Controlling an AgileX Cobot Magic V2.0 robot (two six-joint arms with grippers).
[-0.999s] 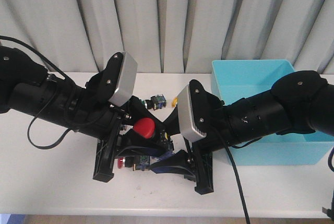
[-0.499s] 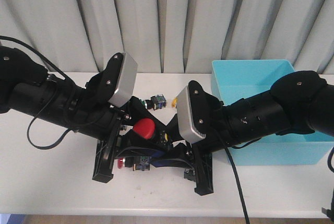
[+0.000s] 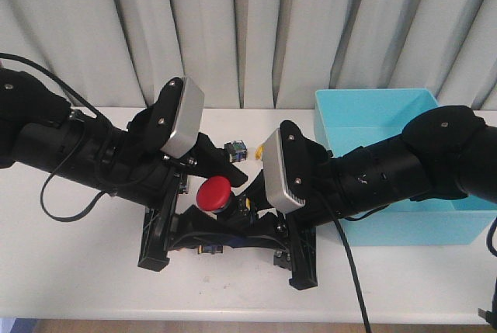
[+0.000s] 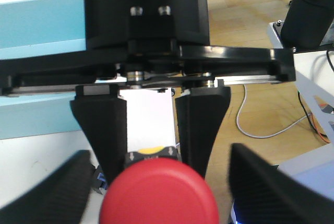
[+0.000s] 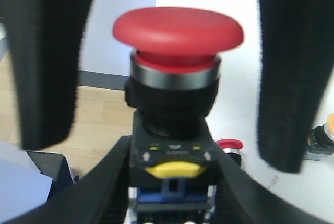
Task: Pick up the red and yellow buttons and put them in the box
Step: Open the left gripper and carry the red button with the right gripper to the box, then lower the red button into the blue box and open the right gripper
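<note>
On the table (image 3: 78, 255), the box (image 3: 373, 112) stands to the right, behind the right arm. The left claw (image 3: 198, 228) and the right claw (image 3: 268, 232) meet at the table's middle, left of the box, with 1 button (image 3: 214, 193) raised between them above the table. Another button (image 3: 235, 149) lies just behind them on the table, and 1 more (image 5: 229, 144) sits on the table under the raised button.

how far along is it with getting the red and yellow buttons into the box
Nothing visibly done: the visible part of the box shows no buttons. In hand: the right gripper is shut on a red button, with the open left gripper straddling it, seemingly for a handover. Left: boxing it, plus another red-capped button on the table.
</note>
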